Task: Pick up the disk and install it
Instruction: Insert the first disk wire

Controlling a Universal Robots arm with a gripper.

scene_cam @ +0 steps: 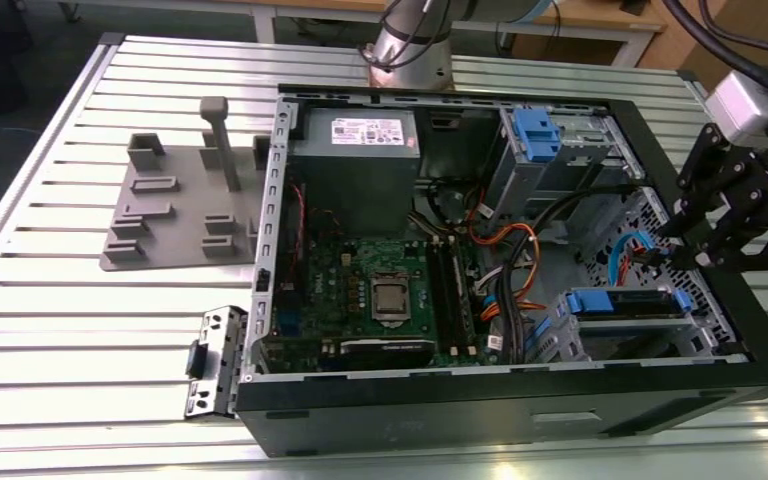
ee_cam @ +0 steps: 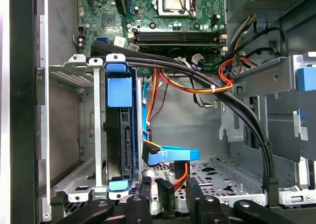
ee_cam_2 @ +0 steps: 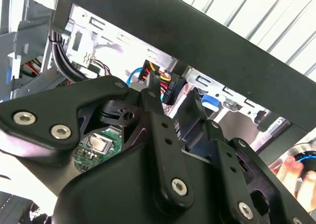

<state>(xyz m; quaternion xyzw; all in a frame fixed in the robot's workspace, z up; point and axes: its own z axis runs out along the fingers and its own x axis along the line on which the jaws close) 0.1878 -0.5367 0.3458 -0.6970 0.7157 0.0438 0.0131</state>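
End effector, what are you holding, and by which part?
The end effector holds nothing yet, its fingers part open at a black cable plug; the disk sits unheld.

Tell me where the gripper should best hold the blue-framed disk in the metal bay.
Probably by the bright blue plastic tab at the exposed end of the silver disk in its blue carrier. It stands on edge inside the grey metal cage, so only that open end seems reachable, from the case's open side.

A: Exterior view evenly bright; glare streaks the slatted table (scene_cam: 77,300), case interior (scene_cam: 491,250) shadowed.

B: Second wrist view: gripper (ee_cam_2: 173,110) body dark, soft-focus; background beyond the jaws blown white. First wrist view sharp.
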